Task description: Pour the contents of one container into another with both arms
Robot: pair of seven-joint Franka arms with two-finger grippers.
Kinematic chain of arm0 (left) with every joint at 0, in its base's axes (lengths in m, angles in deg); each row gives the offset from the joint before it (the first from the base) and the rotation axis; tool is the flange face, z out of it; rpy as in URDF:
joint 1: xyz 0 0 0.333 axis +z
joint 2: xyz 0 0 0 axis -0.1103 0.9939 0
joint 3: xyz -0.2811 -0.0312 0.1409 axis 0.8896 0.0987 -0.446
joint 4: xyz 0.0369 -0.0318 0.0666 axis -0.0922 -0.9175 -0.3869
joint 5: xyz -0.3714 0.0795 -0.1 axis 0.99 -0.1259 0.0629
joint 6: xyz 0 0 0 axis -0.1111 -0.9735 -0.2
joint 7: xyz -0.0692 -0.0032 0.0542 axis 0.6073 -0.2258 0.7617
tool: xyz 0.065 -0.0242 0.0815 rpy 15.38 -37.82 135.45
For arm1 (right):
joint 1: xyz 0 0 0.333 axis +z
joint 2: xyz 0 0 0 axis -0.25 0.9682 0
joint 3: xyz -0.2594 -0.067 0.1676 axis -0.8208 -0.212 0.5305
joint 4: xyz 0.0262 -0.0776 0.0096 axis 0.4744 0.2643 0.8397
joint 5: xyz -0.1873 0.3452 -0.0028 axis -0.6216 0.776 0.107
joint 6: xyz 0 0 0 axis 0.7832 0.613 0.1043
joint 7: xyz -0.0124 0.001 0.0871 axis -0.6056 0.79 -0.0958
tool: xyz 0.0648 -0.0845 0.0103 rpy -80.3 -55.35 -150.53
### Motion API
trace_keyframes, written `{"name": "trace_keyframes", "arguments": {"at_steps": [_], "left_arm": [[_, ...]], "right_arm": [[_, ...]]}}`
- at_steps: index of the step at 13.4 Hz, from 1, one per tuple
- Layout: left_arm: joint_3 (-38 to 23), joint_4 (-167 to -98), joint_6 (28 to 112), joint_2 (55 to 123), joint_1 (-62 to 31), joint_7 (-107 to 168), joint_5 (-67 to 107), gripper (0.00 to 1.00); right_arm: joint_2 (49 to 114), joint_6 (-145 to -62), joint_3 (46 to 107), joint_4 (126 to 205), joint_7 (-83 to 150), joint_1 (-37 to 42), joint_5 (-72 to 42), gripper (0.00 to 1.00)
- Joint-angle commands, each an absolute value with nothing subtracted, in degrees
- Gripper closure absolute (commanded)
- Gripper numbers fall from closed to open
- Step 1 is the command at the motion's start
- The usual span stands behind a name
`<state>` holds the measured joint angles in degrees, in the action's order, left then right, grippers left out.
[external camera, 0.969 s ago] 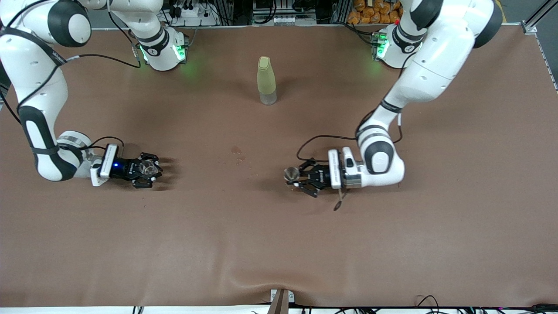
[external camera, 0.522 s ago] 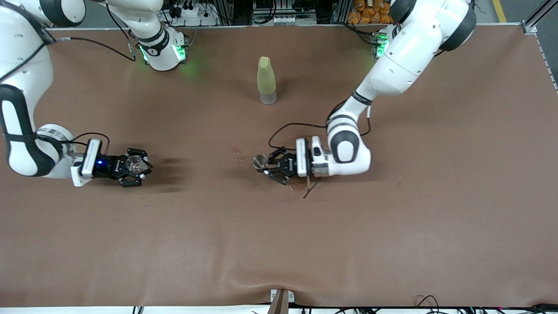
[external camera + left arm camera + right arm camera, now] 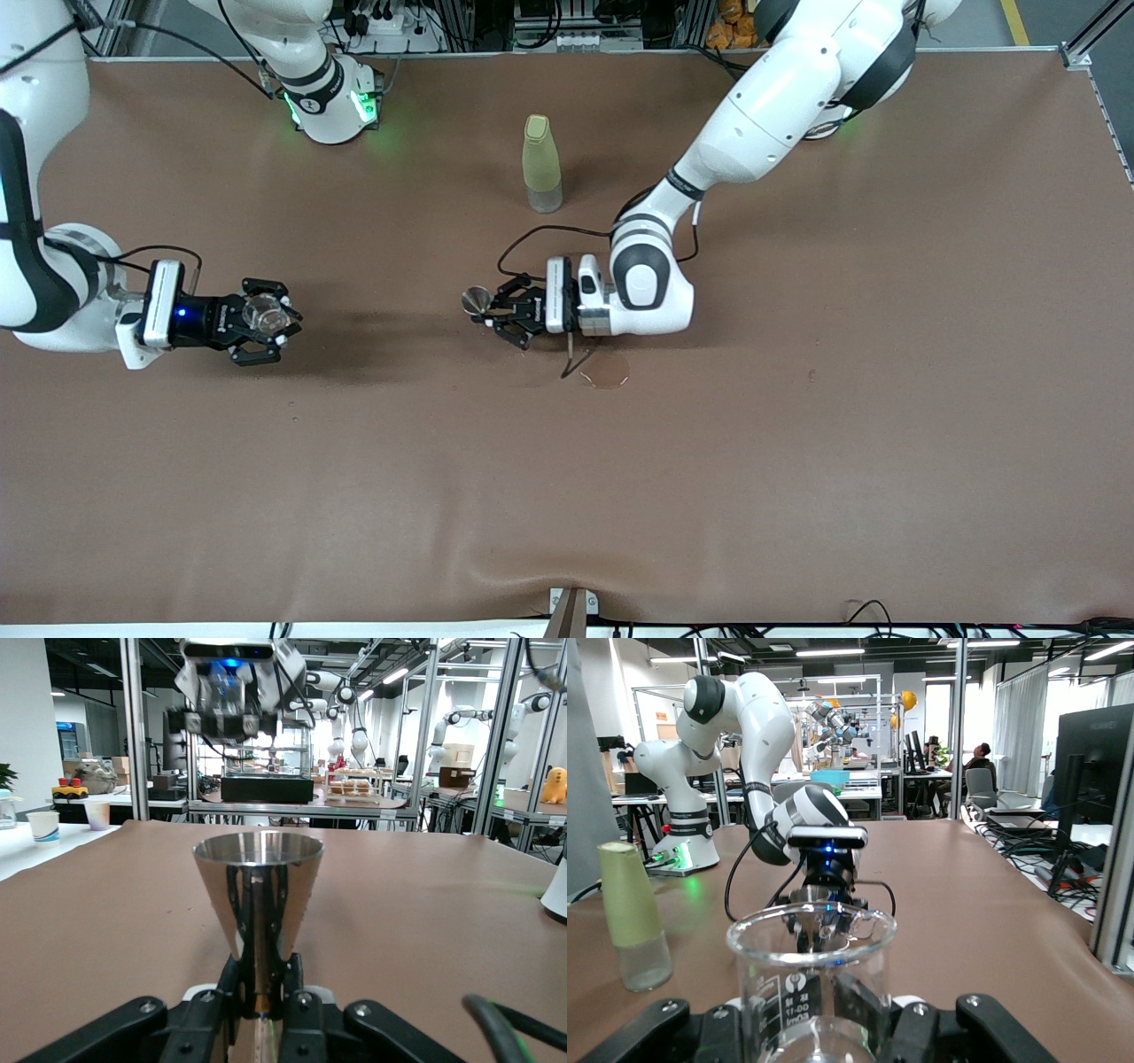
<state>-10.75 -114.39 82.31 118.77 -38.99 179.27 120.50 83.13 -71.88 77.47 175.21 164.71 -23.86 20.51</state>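
My right gripper [image 3: 262, 321] is shut on the tiny clear glass cup [image 3: 265, 310], upright above the table toward the right arm's end. The right wrist view shows the cup [image 3: 811, 979] between the black fingers [image 3: 908, 1023], printed scale facing the camera. My left gripper [image 3: 498, 311] is shut on the silvery metal jigger [image 3: 477, 301], upright above the middle of the table. In the left wrist view the jigger [image 3: 257, 890] is pinched at its waist. The two grippers face each other, well apart.
A tall yellow-green bottle [image 3: 541, 164] stands on the brown table, farther from the front camera than the left gripper. A round wet mark [image 3: 605, 369] lies on the mat under the left wrist. The bottle [image 3: 631, 912] also shows in the right wrist view.
The left arm has carried the jigger toward the right arm's end of the table, uncovering the wet mark. The right gripper has drawn back a little toward its own end with the cup.
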Motion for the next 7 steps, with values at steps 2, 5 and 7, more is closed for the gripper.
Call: {"name": "trace_keyframes", "arguments": {"at_steps": [2,5,7], "left_arm": [[-11.20,-110.80,83.88,121.17,-42.62,179.22,123.83,1.00],[-13.73,-109.57,84.23,121.96,-45.08,179.22,126.38,1.00],[-14.89,-109.48,84.32,121.96,-46.14,179.22,127.09,1.00]], "right_arm": [[77.40,-72.41,76.92,179.90,161.59,-20.55,20.03,1.00],[75.02,-72.67,76.92,180.95,159.12,-18.88,20.29,1.00],[72.30,-73.89,76.92,183.76,158.76,-17.56,20.73,1.00]]}}
